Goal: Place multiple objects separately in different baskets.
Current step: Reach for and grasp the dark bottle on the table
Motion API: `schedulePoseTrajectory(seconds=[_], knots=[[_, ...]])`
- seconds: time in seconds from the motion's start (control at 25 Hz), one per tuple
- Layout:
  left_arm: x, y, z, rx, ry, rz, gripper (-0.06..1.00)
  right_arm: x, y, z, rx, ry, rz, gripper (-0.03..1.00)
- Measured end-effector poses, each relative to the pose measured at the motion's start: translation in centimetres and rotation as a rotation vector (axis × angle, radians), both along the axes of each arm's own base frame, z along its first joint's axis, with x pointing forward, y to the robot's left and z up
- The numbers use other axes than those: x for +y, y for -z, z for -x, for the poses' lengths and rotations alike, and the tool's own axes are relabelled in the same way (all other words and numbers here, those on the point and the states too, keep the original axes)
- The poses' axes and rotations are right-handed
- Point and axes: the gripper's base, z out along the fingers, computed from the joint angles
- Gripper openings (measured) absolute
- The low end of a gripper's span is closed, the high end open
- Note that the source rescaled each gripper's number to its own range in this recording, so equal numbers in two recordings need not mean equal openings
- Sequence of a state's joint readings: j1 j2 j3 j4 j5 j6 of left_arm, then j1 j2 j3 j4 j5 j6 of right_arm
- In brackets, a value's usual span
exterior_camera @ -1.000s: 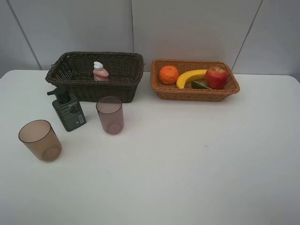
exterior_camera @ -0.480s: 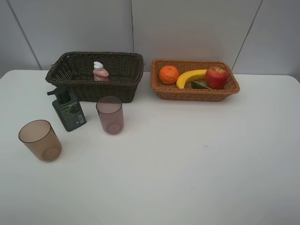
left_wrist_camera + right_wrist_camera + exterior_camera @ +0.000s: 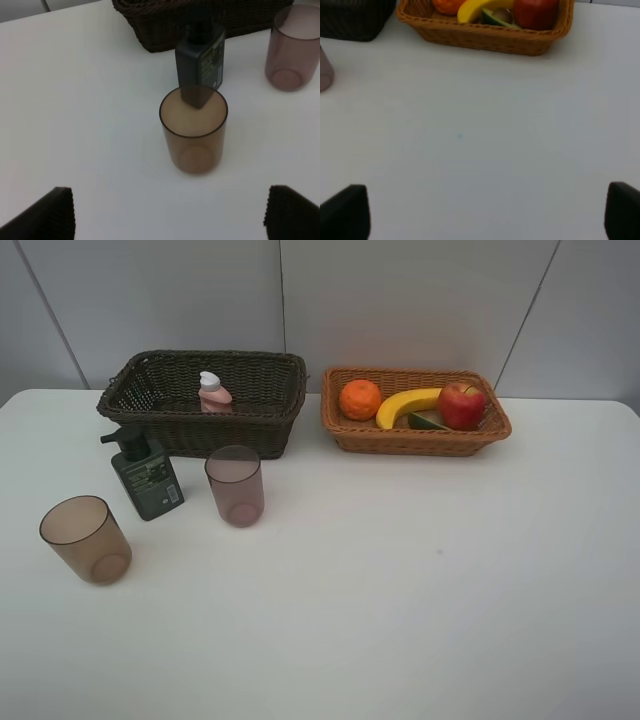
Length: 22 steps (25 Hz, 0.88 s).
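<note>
On the white bench (image 3: 420,570) two woven baskets are set side by side at the far edge, close together but apart. In the dark brown, deeper basket (image 3: 230,436) on the left a small pink white-capped bottle (image 3: 213,393) is stood upright. In the light orange-tan, shallower basket (image 3: 415,441) on the right are laid an orange (image 3: 360,399), a yellow banana (image 3: 405,406) and a red apple (image 3: 461,405), with a halved avocado (image 3: 428,421) tucked between banana and apple and largely hidden. In front of the dark basket a dark green pump bottle (image 3: 146,475) is stood upright on the bench, near the basket's front wall. A pinkish translucent cup (image 3: 235,485) is placed to its right and a brownish translucent cup (image 3: 86,539) nearer the front on the left, each mouth up and apart from the others. The left pincer (image 3: 170,217) is seen spread wide with nothing gripped, just short of the brownish cup. The right pincer (image 3: 482,212) is likewise spread wide, nothing being held by it, over bare bench in front of the tan basket.
</note>
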State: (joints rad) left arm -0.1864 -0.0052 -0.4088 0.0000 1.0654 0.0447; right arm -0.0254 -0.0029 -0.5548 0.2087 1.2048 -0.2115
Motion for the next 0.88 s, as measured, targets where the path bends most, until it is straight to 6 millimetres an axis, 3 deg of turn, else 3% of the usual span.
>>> schedulePoseTrajectory(seconds=[0.4, 0.6, 0.88], knots=[[0.0, 0.0, 0.0, 0.0, 0.0, 0.0, 1.0, -0.4, 0.1, 0.0, 0.014, 0.077, -0.033, 1.0], [0.0, 0.0, 0.0, 0.0, 0.0, 0.0, 1.0, -1.3, 0.1, -0.1, 0.017, 0.211, -0.061, 1.0], [0.0, 0.0, 0.0, 0.0, 0.0, 0.0, 1.0, -2.0, -0.2, -0.9, -0.084, 0.277, -0.044, 1.0]])
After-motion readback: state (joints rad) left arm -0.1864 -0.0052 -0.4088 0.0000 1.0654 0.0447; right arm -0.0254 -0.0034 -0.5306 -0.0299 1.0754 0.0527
